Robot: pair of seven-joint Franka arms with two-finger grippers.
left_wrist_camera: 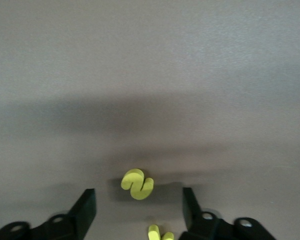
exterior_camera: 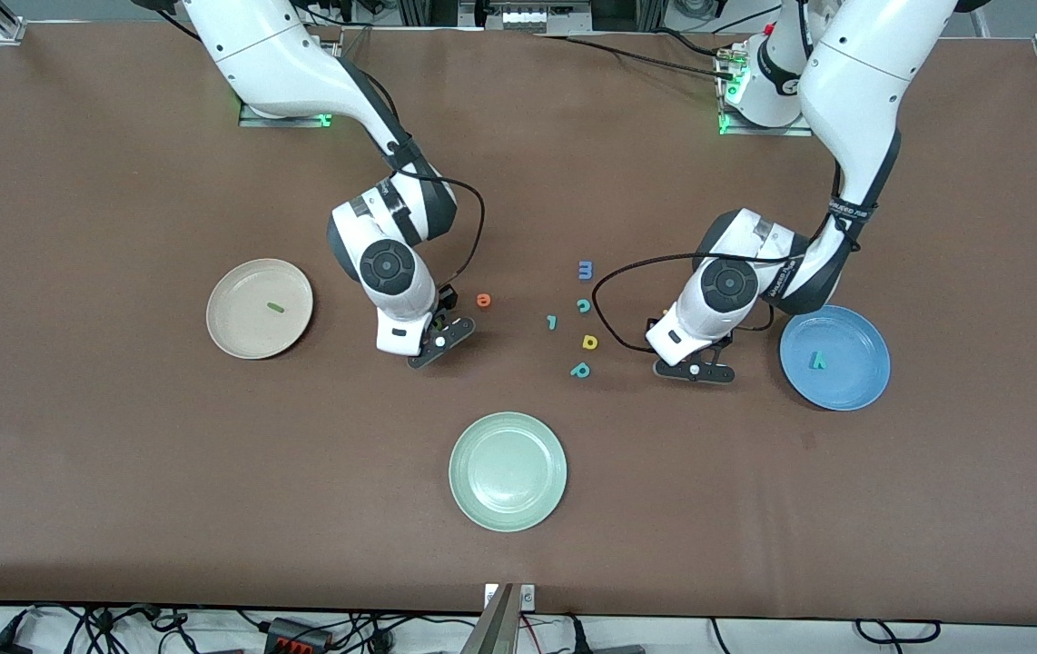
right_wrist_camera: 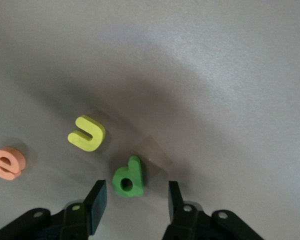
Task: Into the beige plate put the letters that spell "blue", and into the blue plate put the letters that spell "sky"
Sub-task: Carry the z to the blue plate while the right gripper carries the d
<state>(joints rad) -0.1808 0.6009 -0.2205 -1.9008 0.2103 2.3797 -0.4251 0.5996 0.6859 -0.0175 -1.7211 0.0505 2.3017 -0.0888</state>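
**Two grippers low over foam letters on a brown table**

A brown table (exterior_camera: 119, 454) fills the scene, with both arms reaching down onto it from their bases. Three plates lie on it. The beige plate (exterior_camera: 246, 336) sits toward the right arm's end and holds a thin green bar (exterior_camera: 275, 308). The blue plate (exterior_camera: 854, 341) sits toward the left arm's end with a teal y (exterior_camera: 816, 361) on it. A pale green plate (exterior_camera: 508, 470) lies between them, nearest the front camera.

The right gripper (right_wrist_camera: 135, 200) is down at the table near the beige plate. Its fingers stand apart on either side of a green b (right_wrist_camera: 129, 178), with a gap visible on both sides, so nothing is gripped. A yellow u (right_wrist_camera: 87, 132) lies just beside the green letter, and an orange e (exterior_camera: 483, 300) lies a little apart from both.

The left gripper (left_wrist_camera: 139, 210) is down at the table beside the blue plate. Its fingers are parted around a yellow s (left_wrist_camera: 137, 184) without touching it. A second yellow letter (left_wrist_camera: 160, 233) shows only at the frame edge; which letter it is I cannot tell.

Between the arms lie loose letters: a blue m (exterior_camera: 585, 269), a teal c (exterior_camera: 583, 306), a small teal l (exterior_camera: 552, 321), a yellow a (exterior_camera: 589, 341) and a teal p (exterior_camera: 580, 370).
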